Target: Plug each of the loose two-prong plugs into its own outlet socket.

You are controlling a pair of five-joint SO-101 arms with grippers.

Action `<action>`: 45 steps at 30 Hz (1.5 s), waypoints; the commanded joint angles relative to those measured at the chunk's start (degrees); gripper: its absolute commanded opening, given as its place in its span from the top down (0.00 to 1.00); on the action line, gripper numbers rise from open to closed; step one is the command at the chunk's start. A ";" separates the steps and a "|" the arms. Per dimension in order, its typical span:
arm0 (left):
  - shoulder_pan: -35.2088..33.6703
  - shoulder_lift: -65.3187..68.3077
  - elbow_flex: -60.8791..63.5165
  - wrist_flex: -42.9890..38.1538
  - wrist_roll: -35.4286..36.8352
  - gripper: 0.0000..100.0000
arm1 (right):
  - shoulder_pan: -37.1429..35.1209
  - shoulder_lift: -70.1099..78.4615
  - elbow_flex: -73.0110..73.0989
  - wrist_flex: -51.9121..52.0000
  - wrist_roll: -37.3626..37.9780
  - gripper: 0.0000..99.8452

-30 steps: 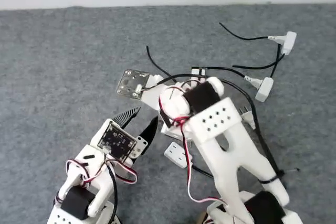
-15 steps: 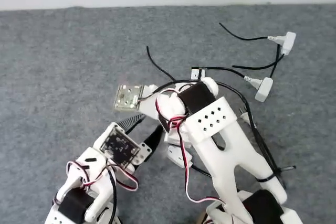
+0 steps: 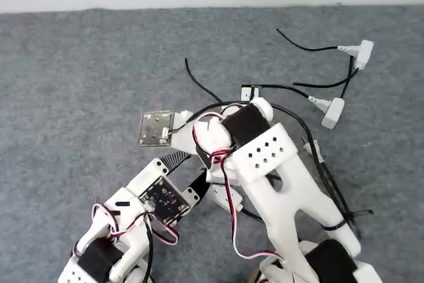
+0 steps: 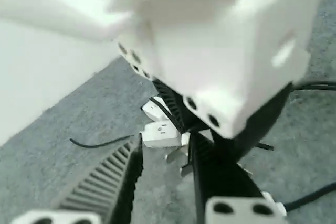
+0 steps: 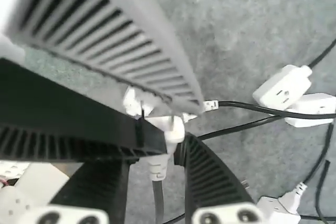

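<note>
Around the two-prong plug [image 5: 170, 129]: right gripper [image 5: 156, 149] pinched onto its body from behind, cord running back between the jaws. Left gripper [image 4: 165, 145] part open, one finger on either side of the plug; nearest outlet socket [image 5: 285, 88] lies apart from it. Judged step is a two-arm regrasp before insertion, so left should close squarely on the body, clear of the prongs, no drag on the cord. Plug small, white, with moulded strain relief.
</note>
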 commanded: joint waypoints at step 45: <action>-19.60 1.32 4.53 -13.36 2.55 0.84 | 7.08 -9.89 4.66 2.24 -4.48 0.99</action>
